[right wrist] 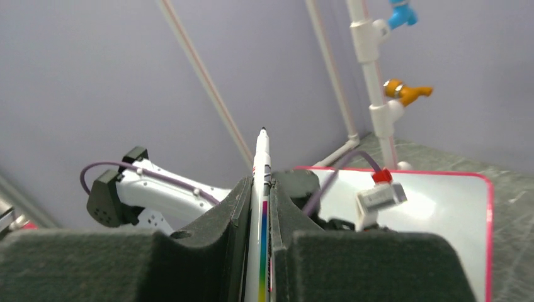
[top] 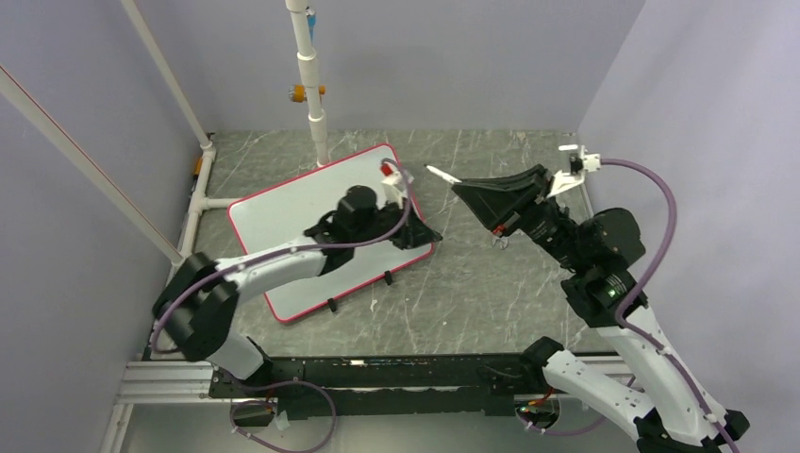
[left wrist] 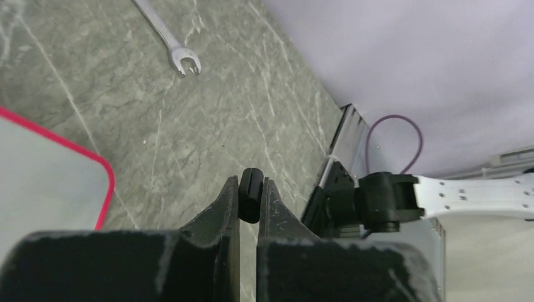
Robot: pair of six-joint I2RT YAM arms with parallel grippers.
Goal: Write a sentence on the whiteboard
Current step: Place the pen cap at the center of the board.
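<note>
White and unmarked, the whiteboard [top: 283, 226] lies at the table's [top: 472, 293] far left; our left gripper [left wrist: 250, 185] pinches a black cap [left wrist: 250, 207], our right gripper [right wrist: 261, 195] grips the marker [right wrist: 262, 154]; we should bring its tip down squarely

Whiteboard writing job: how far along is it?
Done: the marker looks uncapped, its dark tip bare, clamped in the right jaws; the left jaws pinch a small black piece, likely its cap. In hand: the marker is held beside the whiteboard, not touching it. Left: the whole sentence; the board's visible surface shows no lettering.
</note>
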